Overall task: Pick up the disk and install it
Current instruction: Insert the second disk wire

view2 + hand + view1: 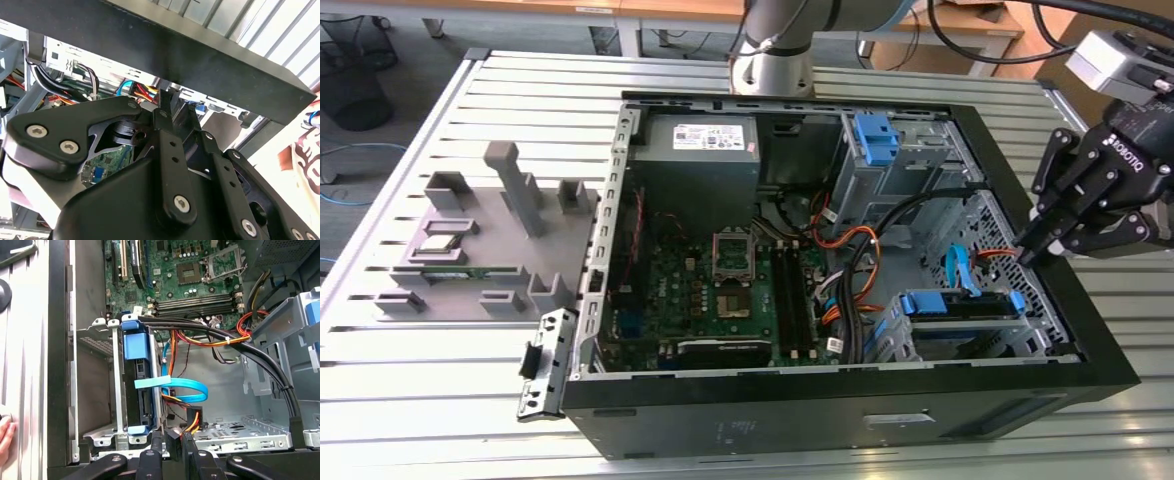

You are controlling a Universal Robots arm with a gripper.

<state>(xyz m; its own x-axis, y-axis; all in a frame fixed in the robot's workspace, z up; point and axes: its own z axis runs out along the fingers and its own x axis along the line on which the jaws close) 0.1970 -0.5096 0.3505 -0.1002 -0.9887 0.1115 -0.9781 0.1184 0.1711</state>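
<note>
An open computer case [854, 400] lies on its side on a slatted metal desk [440, 380], its motherboard [720, 290] facing up. In the exterior view the black pincer [1023, 258] hangs over the case's edge at the exterior view's right, its fingertips drawn together to a point just above the inner wall, near the orange and blue cables [961, 262]. It grips nothing that can be seen.

The disk [963, 312] sits in the drive cage at the case's lower corner toward the exterior view's right, already within the bay, with blue plastic at its upper end. The first wrist view gives the closer look: the disk [141, 390] stands on edge between the cage's metal walls [118, 390], a blue rail cap [136, 340] at one end and another blue piece [138, 430] at the other, with a light-blue ribbon cable [175, 386] looping out beside it. The pincer's fingertips [172, 440] show close together at the frame's edge, just by the cage's end.

That wrist view also shows part of a person's hand [5, 437] resting on the desk outside the case wall. The exterior view alone takes in the grey power-supply box [696, 150] with its white sticker, a second blue bracket [874, 135] in the upper bay, and a grey fixture block [467, 240] on the desk beside the case.

The second wrist view looks along the pincer's black linkage [170, 170] toward the case's dark rim [175, 55]. The name "ROBOTIQ" can be read on the pincer in the exterior view.
</note>
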